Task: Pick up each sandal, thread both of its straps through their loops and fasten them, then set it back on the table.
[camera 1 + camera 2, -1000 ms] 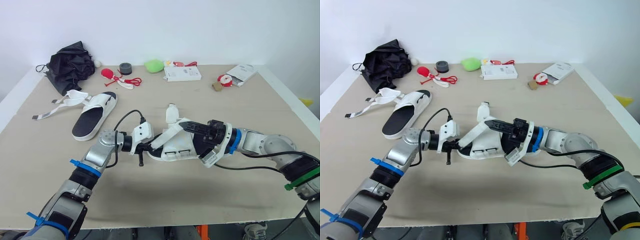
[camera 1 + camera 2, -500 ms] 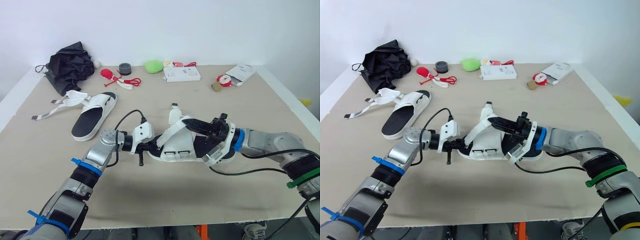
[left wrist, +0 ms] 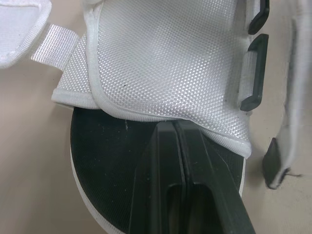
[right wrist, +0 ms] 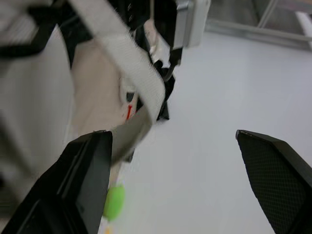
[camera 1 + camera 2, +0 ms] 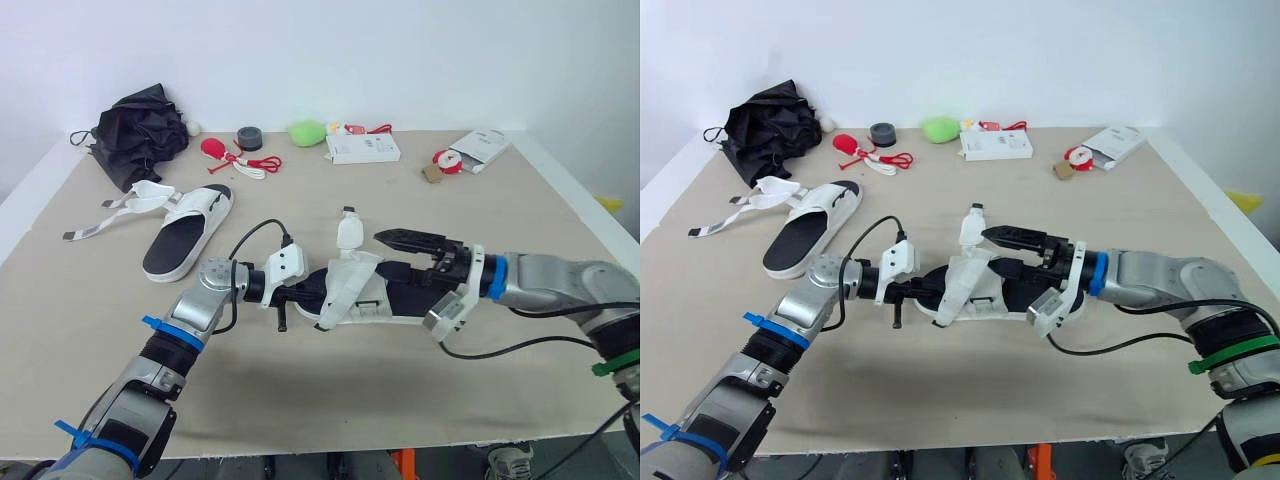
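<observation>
My left gripper [image 5: 303, 294] pinches the sandal [image 5: 372, 297] at mid-worktop [image 5: 300, 390]. My right gripper [image 5: 418, 257] gapes wide beside the loose strap [image 5: 347, 232]. I should close squarely on the strap tip, then steer it loopward.

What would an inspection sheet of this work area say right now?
Surface: beige table, flat.
Job's things: near sandal between the claws, one strap sticking up; far sandal lying flat, straps undone.
Clutter: black cloth bundle, red cord, grey roll, green lump, white box, open packet, all near the far edge.
Claws: left claw shut at the near sandal's end; right claw open beside it.
Cables: looping cable by the left claw; sagging cable below the right claw.
Surroundings: white wall.
</observation>
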